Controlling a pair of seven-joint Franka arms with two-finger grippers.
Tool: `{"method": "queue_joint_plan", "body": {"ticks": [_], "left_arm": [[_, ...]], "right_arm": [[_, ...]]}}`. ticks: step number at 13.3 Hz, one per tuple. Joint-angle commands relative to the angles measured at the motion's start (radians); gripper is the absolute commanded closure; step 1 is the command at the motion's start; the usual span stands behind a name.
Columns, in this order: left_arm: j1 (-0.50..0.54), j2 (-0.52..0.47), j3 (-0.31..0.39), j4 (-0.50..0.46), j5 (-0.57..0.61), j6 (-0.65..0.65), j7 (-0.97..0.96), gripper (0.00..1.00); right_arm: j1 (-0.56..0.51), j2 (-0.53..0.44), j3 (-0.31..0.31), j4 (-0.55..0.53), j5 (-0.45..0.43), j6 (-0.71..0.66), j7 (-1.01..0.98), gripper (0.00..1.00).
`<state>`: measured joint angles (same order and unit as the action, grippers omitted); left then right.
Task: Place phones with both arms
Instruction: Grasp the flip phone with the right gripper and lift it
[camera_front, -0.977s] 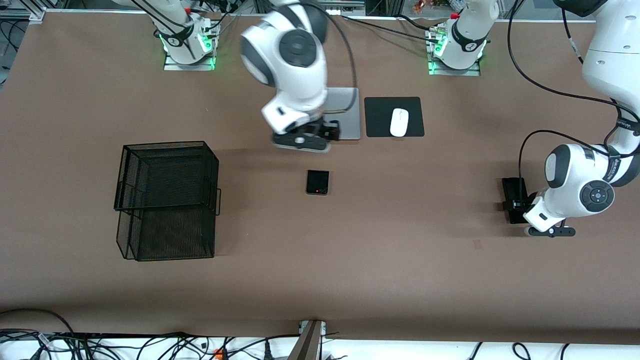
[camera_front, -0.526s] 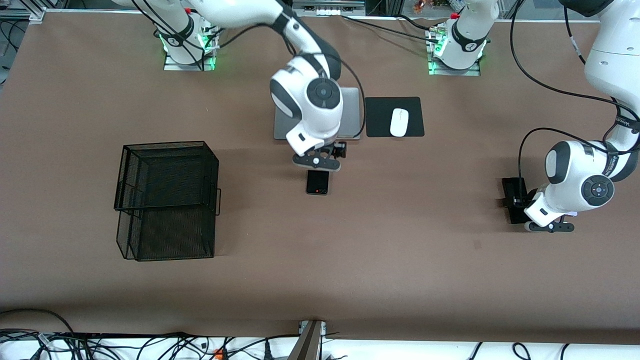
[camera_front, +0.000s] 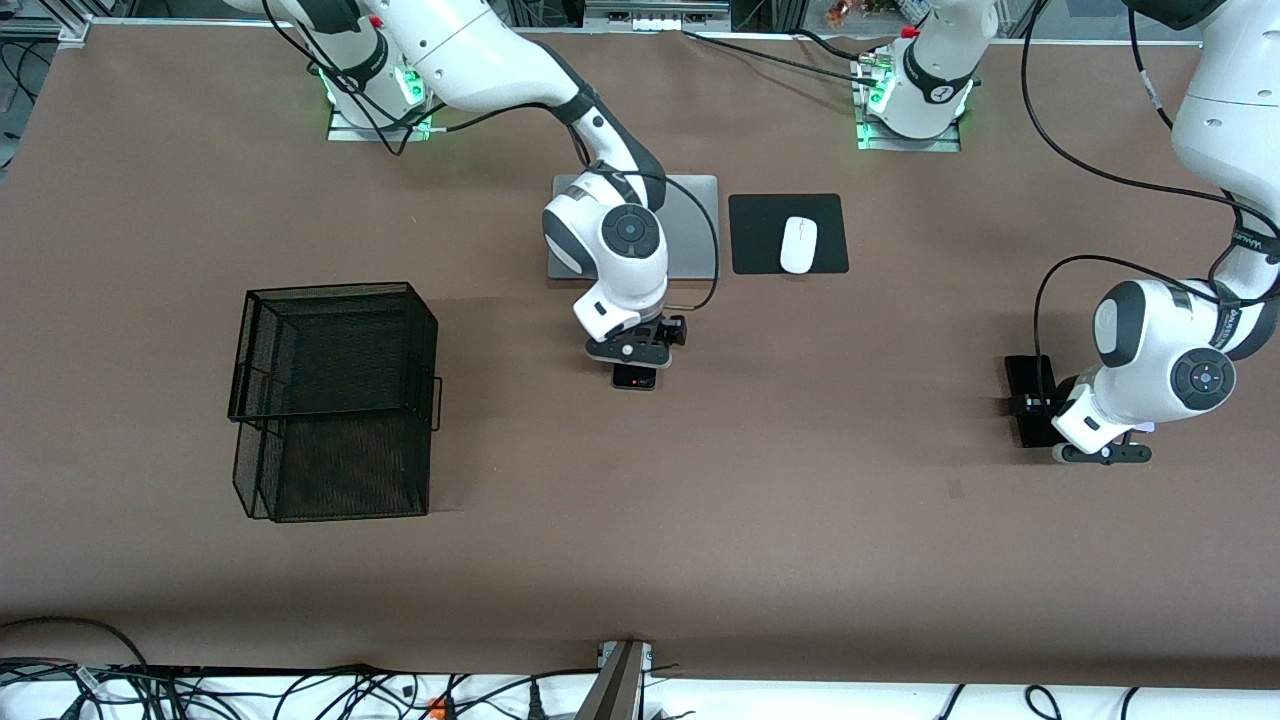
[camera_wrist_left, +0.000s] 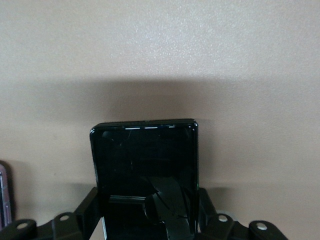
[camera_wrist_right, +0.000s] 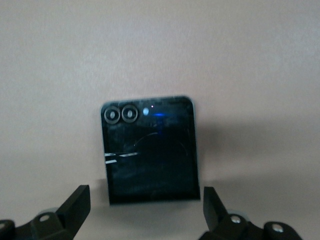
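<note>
Right gripper (camera_front: 629, 352) has dropped lower since a moment ago and now sits right over the small black phone (camera_front: 634, 378), fingers (camera_wrist_right: 77, 202) spread wide with the phone (camera_wrist_right: 150, 150) between them, not touching. Left gripper (camera_front: 1097, 452) has barely moved; its fingers (camera_wrist_left: 90, 210) sit apart on either side of the slim phone (camera_wrist_left: 145, 165), seemingly touching its edges. A lilac phone (camera_wrist_left: 3, 192) lies just beside it.
</note>
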<state>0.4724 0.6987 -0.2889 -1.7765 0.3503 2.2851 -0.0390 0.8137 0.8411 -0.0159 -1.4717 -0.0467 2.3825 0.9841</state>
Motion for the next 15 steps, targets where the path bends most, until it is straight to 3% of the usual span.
{"method": "queue_joint_plan", "body": {"ticks": [1, 4, 6, 7, 8, 10, 13, 15], "left_arm": [[-0.003, -0.028, -0.01, 0.015, -0.023, -0.054, 0.001, 0.72], [-0.003, -0.041, -0.061, 0.125, -0.098, -0.275, -0.001, 0.73], [-0.003, -0.041, -0.094, 0.219, -0.152, -0.421, -0.001, 0.73], [-0.003, -0.041, -0.12, 0.27, -0.165, -0.484, -0.002, 0.75], [-0.005, -0.041, -0.145, 0.311, -0.166, -0.534, -0.002, 0.75], [-0.008, -0.041, -0.212, 0.35, -0.166, -0.594, -0.048, 0.78], [-0.011, -0.041, -0.35, 0.365, -0.166, -0.618, -0.203, 0.79], [-0.055, -0.027, -0.4, 0.361, -0.197, -0.61, -0.3, 0.78]], "right_arm": [[-0.002, 0.018, -0.01, -0.004, -0.03, 0.05, 0.008, 0.0], [-0.002, 0.03, -0.016, 0.001, -0.041, 0.053, 0.007, 0.0], [-0.004, 0.029, -0.016, 0.002, -0.041, 0.052, -0.004, 0.56], [-0.004, 0.026, -0.018, 0.007, -0.042, 0.052, -0.01, 0.75], [-0.004, 0.021, -0.021, 0.023, -0.041, 0.041, -0.012, 0.81], [-0.005, -0.025, -0.022, 0.046, -0.039, -0.049, -0.016, 0.81], [-0.063, -0.153, -0.019, 0.132, -0.012, -0.363, -0.086, 0.81], [-0.122, -0.25, -0.022, 0.139, 0.049, -0.48, -0.186, 0.81]]}}
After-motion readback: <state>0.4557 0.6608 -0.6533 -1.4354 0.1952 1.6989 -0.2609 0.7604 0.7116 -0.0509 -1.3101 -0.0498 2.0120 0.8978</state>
